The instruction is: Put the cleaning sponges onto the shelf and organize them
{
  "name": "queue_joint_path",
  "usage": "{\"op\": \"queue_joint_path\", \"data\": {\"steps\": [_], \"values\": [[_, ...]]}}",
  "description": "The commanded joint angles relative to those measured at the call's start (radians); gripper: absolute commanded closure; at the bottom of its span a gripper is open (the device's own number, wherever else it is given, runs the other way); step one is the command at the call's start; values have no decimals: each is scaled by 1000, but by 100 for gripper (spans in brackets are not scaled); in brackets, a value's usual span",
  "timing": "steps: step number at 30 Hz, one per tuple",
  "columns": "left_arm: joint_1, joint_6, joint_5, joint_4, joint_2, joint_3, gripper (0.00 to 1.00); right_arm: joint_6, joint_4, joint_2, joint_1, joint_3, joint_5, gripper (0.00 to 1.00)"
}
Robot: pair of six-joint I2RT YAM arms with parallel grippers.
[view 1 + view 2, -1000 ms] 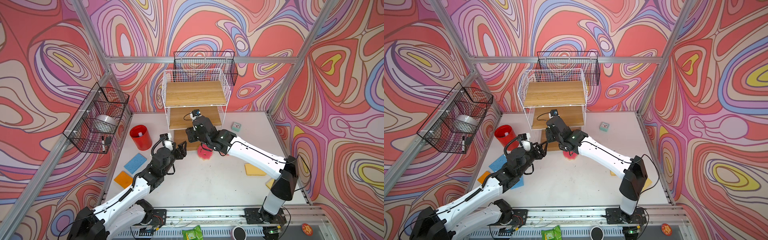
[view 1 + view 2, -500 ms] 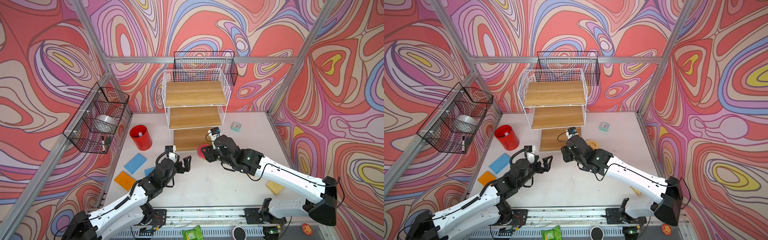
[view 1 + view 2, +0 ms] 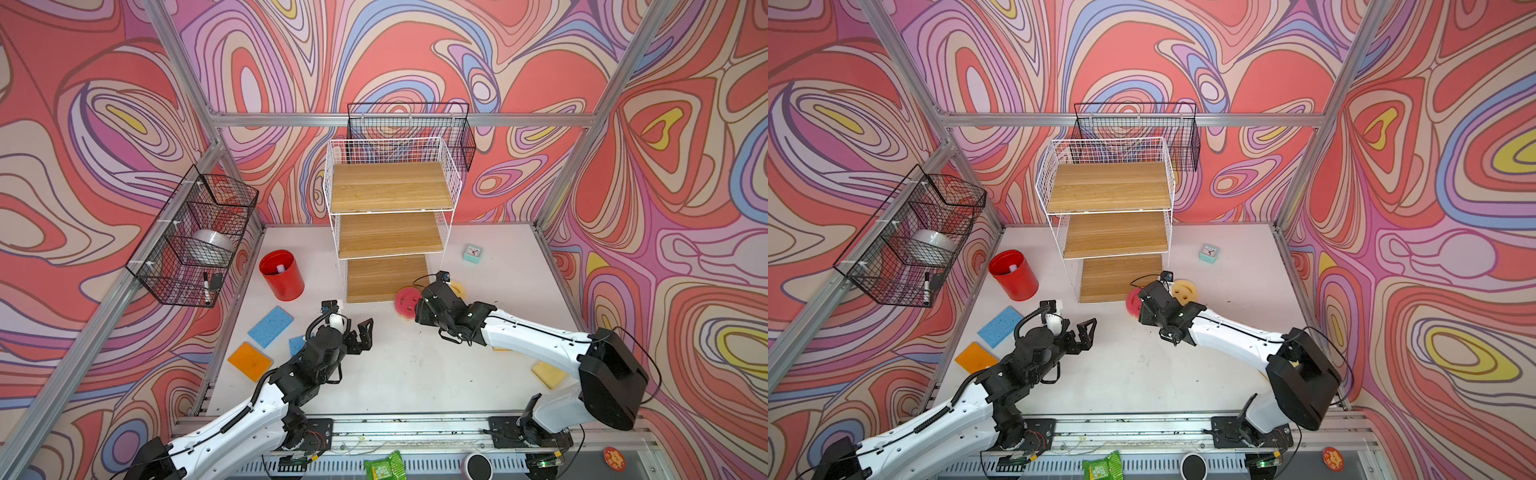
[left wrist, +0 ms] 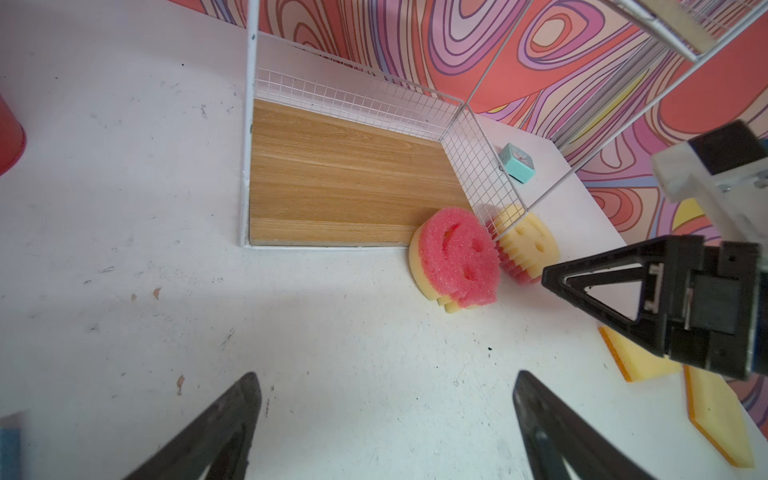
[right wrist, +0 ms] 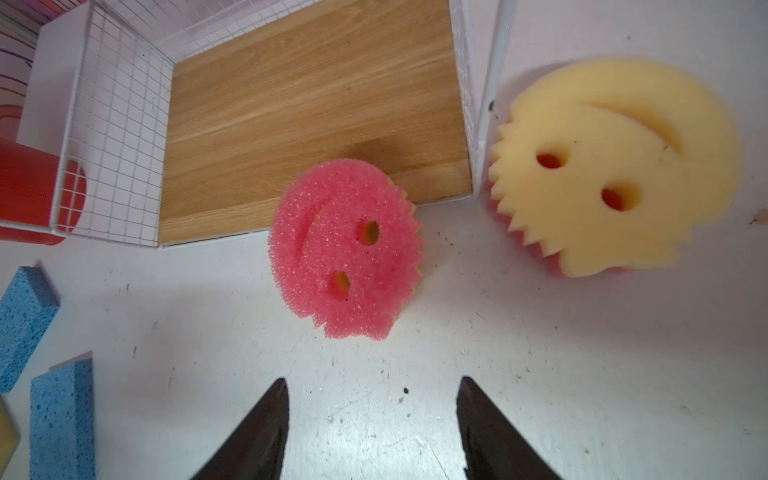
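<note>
The right tool (image 5: 372, 380) had drawn back from the shelf (image 3: 388, 278) since a second before, and its jaws stood apart, empty. The pink sponge (image 5: 345, 249) rested tilted against the bottom board's front edge, at the board's 5 o'clock, partly on the desk (image 3: 407, 374). The yellow-faced sponge (image 5: 615, 166) lay just outside the wire, at its 3 o'clock. The left tool (image 4: 385, 376) had retreated too, spread wider and empty. A blue sponge (image 3: 271, 327) and an orange sponge (image 3: 249, 360) stayed at the desk's 8 o'clock.
</note>
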Motion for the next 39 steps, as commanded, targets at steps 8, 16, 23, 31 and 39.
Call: {"op": "queue_joint_path", "data": {"steps": [8, 16, 23, 31, 39], "values": [[-4, -18, -17, -18, -10, -33, 5, 13, 49, 166, -30, 95, -35, 29], [-4, 6, -10, 7, 16, -27, 5, 25, 44, 234, -49, 124, 7, 29], [-4, 4, -10, 10, 26, -25, 5, 20, 42, 295, -49, 149, 14, 32], [-4, 1, -9, 2, 23, -21, 5, 18, 53, 320, -58, 147, 9, 36], [-4, 0, -13, -25, -9, -21, 5, 13, 55, 316, -60, 133, 4, 53]]}}
